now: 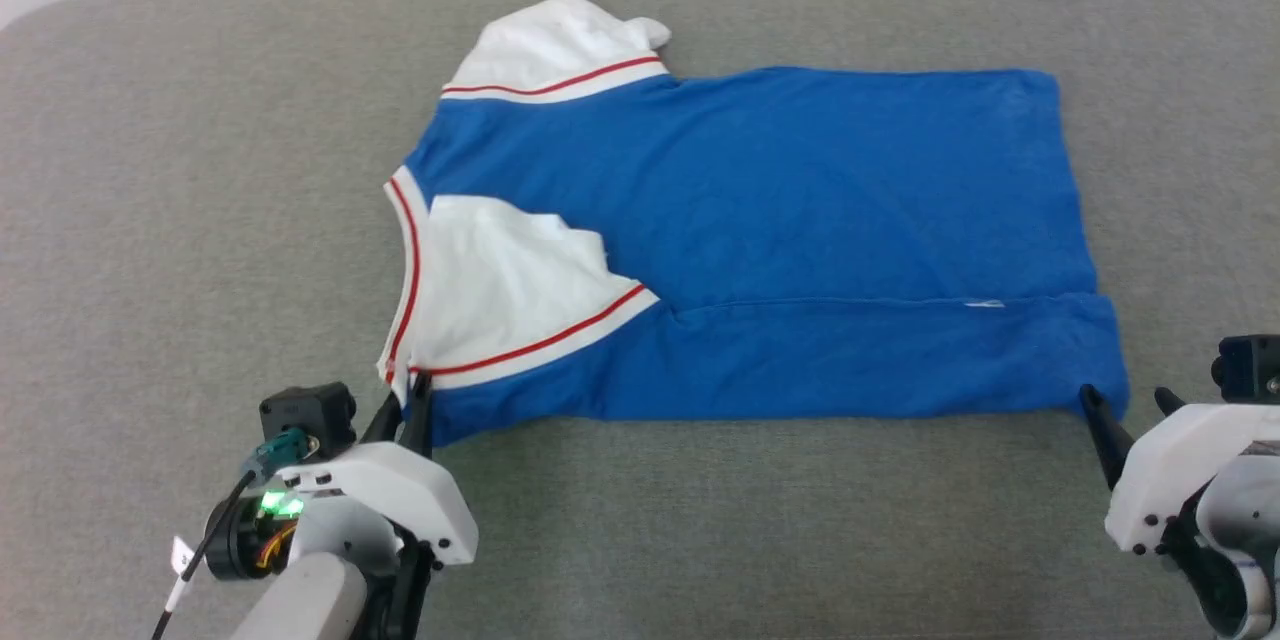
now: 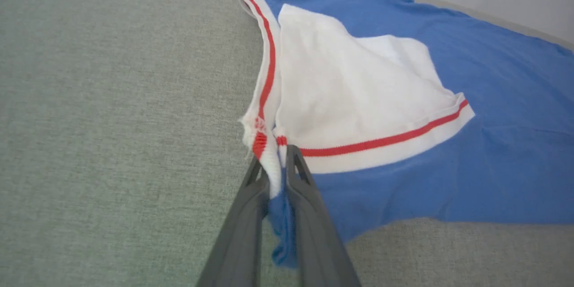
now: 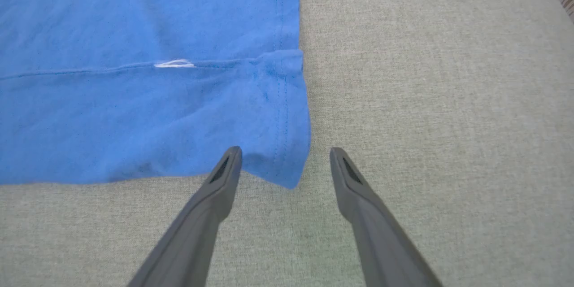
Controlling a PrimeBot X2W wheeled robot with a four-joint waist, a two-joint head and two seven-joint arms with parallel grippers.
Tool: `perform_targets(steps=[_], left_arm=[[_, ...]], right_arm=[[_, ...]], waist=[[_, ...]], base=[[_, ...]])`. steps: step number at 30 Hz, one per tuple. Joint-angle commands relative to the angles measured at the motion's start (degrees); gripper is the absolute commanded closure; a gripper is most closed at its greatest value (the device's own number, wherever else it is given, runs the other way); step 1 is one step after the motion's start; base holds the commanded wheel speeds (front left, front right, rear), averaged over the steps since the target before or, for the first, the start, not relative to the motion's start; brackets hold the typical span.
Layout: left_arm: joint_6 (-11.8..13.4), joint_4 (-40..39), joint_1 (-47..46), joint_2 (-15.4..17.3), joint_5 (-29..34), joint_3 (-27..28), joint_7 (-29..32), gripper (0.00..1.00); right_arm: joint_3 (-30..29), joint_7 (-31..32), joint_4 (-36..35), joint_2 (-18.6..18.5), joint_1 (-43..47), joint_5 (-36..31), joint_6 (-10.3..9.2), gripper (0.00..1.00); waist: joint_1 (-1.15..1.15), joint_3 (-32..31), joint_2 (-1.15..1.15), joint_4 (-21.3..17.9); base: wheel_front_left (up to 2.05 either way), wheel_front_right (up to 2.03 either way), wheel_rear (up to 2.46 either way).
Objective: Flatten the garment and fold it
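Nearest, the left claw [image 2: 274, 161] is clamped on the garment [image 1: 800, 190] at its near left corner, where the red-striped collar edge meets blue cloth. The fabric bunches limply between the fingers. The right claw [image 3: 284, 152] is spread open and grips nothing, with the near hem corner lying between its fingertips. Beyond them the garment lies mostly flat on the grey surface [image 1: 700, 540], one white sleeve [image 1: 510, 290] turned in on top, the other sleeve [image 1: 560, 50] at the far edge. It looks light, soft and floppy. I judge it best taken by the corners, both raised together so it doesn't sag.
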Motion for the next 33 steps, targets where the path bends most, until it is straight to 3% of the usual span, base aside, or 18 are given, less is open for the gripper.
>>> perform_targets(steps=[1, 14, 15, 16, 25, 33], left_arm=[[-0.2, -1.3, 0.1, 0.4, 0.4, -0.1, -0.5, 1.00], [0.3, -7.8, 0.7, 2.1, 1.6, -0.4, -1.3, 1.00], [0.4, -7.9, 0.7, 2.2, 1.7, -0.4, -1.3, 1.00], [0.5, -8.0, 0.7, 2.2, 1.7, -0.5, -1.2, 1.00], [0.4, -7.0, 2.1, 3.0, 0.6, 0.2, -1.3, 1.00], [1.0, -7.5, 7.7, 5.7, -1.6, 0.5, 2.3, 1.00]], right_arm=[[-0.6, 0.9, 1.2, -0.2, -1.6, 0.2, -0.09, 0.00], [-2.0, 3.5, 13.8, 0.8, -7.4, -2.6, -0.09, 0.00], [-2.1, 3.4, 14.5, 1.0, -7.6, -2.5, -0.09, 0.54], [-2.1, 3.3, 15.1, 1.0, -7.7, -2.4, -0.09, 1.00], [-2.1, 2.6, 15.2, -1.2, -6.9, -0.5, -0.09, 1.00], [-0.5, 8.5, 5.5, -6.0, -0.7, 4.3, -0.09, 1.00]], waist=[[-0.01, 0.0, -0.01, 1.2], [-0.01, 3.7, -0.01, 2.9], [-0.01, 3.7, -0.01, 2.9], [-0.01, 3.6, -0.01, 2.9], [-0.01, -0.4, -0.01, 2.1], [-0.01, -4.7, -0.01, 2.2]], base=[[0.00, 0.00, 0.00], [0.00, 0.00, 0.00], [0.00, 0.00, 0.00], [0.00, 0.00, 0.00], [0.00, 0.00, 0.00], [0.00, 0.00, 0.00]])
